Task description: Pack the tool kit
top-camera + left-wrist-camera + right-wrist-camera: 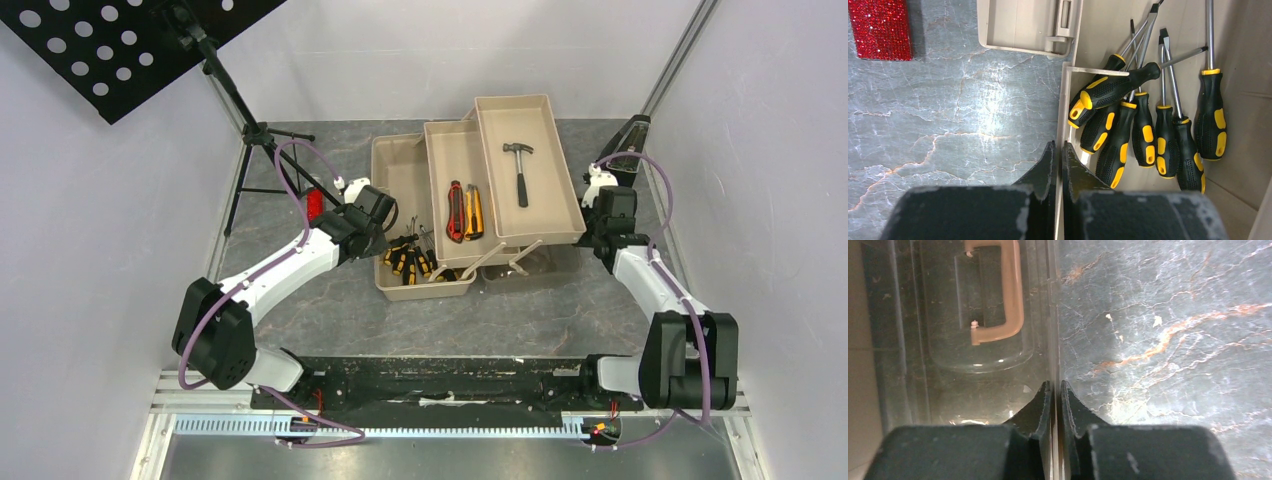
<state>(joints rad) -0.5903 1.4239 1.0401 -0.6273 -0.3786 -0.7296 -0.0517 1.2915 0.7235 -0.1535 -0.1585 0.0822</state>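
The tool kit's tan toolbox [400,165] stands open at the middle of the table, its trays [560,170] folded out to the right. Several yellow-and-black screwdrivers [1148,125] lie in the bottom box [408,260]. A red utility knife [455,211] and a yellow one [473,211] lie in the middle tray. My left gripper [1058,145] is shut on the bottom box's left wall [1066,100]. My right gripper [1056,383] is shut on the thin edge of the clear lid [973,375], which carries a pale handle [1008,290].
A hammer [519,172] lies in the top tray. A red glittery bar [880,27] rests on the table left of the box. A black music stand [120,45] on a tripod [265,150] stands at the back left. White walls close in both sides.
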